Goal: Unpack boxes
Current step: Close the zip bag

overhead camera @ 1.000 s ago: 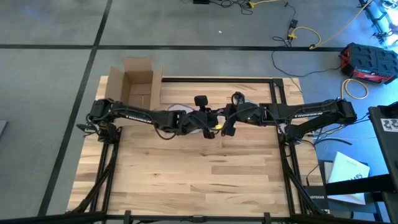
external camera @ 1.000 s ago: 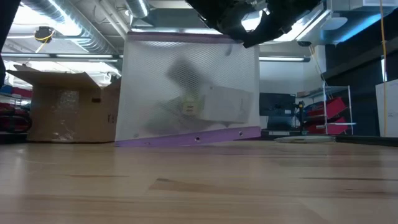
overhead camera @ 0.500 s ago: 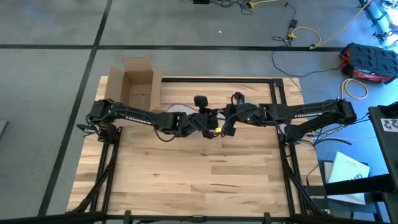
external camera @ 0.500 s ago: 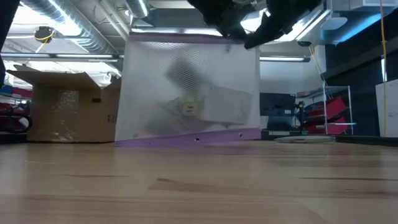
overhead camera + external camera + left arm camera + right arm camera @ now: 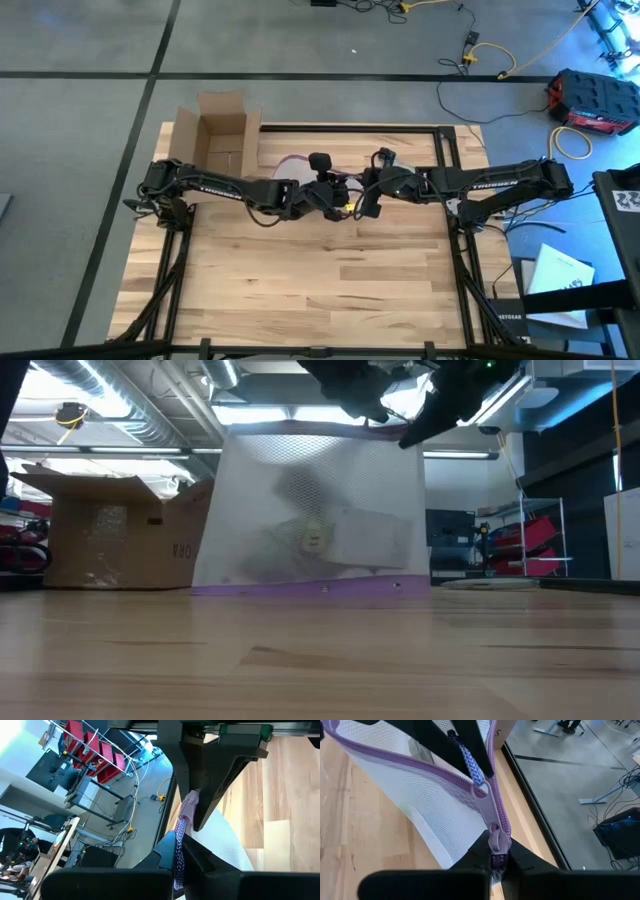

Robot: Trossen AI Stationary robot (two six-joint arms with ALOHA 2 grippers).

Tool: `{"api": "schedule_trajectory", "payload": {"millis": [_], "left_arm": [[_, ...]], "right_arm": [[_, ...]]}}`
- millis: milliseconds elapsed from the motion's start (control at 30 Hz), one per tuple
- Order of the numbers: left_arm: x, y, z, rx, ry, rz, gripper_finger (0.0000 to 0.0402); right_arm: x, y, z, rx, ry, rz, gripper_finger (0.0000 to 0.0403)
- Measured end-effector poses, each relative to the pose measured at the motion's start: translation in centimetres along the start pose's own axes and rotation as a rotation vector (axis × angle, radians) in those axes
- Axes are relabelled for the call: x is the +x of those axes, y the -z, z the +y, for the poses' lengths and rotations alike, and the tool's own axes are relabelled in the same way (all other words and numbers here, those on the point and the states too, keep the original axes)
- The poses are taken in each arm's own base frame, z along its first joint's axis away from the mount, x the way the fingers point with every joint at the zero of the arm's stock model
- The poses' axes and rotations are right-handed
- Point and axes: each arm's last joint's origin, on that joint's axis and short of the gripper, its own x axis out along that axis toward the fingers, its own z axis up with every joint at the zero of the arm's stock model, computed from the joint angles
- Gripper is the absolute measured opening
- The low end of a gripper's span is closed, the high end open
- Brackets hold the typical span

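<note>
A clear mesh bag (image 5: 315, 510) with a purple zip edge (image 5: 400, 767) stands mid-table, its purple bottom edge (image 5: 310, 588) on the wood. Pale and dark items show blurred inside it. My left gripper (image 5: 177, 847) and my right gripper (image 5: 495, 862) meet above the bag's top (image 5: 350, 198), both shut on the zip. The zip gapes beyond the slider (image 5: 479, 782) and is closed from the slider to my right gripper. An open brown cardboard box (image 5: 218, 135) stands on its base at the table's far left corner; black lettering (image 5: 182, 550) shows on its side. My left gripper pinches the blue-and-white braided pull cord (image 5: 468, 760) of the zip slider between its two fingers. The fingers (image 5: 440, 742) come from the table's left, slanting down. The cord runs straight to the slider. My right gripper pinches the purple tab at the zip's closed end (image 5: 494, 851) between its two fingertips. It comes from the table's right, slanting down, in line with the zip. The bag hangs below the hold, its bottom edge on the table.
Bare wood lies on the near half of the table (image 5: 330, 290). A black rail (image 5: 350, 127) runs along the far edge. Beyond the table are cables, a red case (image 5: 595, 100) and shelving.
The bag has shifted a little toward the table's right and turned. Its bottom edge, tilted before, now lies level on the wood, and its top edge sits slightly lower. Both grippers have stayed at the zip, shut.
</note>
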Motion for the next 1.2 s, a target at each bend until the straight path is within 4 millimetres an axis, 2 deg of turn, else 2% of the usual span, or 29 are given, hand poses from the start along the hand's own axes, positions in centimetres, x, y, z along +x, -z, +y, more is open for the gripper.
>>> {"api": "schedule_trajectory", "payload": {"millis": [233, 500, 767, 1033, 1200], "left_arm": [[-0.2, 0.3, 0.0, 0.005, 0.024, 0.025, 0.0001], [-0.9, 0.2, 1.1, -0.071, 0.02, 0.016, 0.0001], [-1.1, 1.5, 0.8, -0.049, 0.057, 0.127, 0.0], [-1.3, 2.1, 0.7, -0.042, 0.063, 0.174, 0.0], [-2.0, 2.3, 1.3, -0.045, 0.066, 0.198, 0.0]], "right_arm": [[0.0, 0.0, 0.0, 0.001, 0.0, -0.004, 0.0], [-0.1, -0.2, 0.0, 0.008, -0.001, -0.017, 0.0], [0.0, 0.0, 0.0, 0.001, 0.002, 0.0, 0.0], [-0.1, 0.0, -0.1, -0.002, 0.006, 0.005, 0.0], [-0.1, 0.1, -0.1, -0.006, 0.006, 0.014, 0.0]]}}
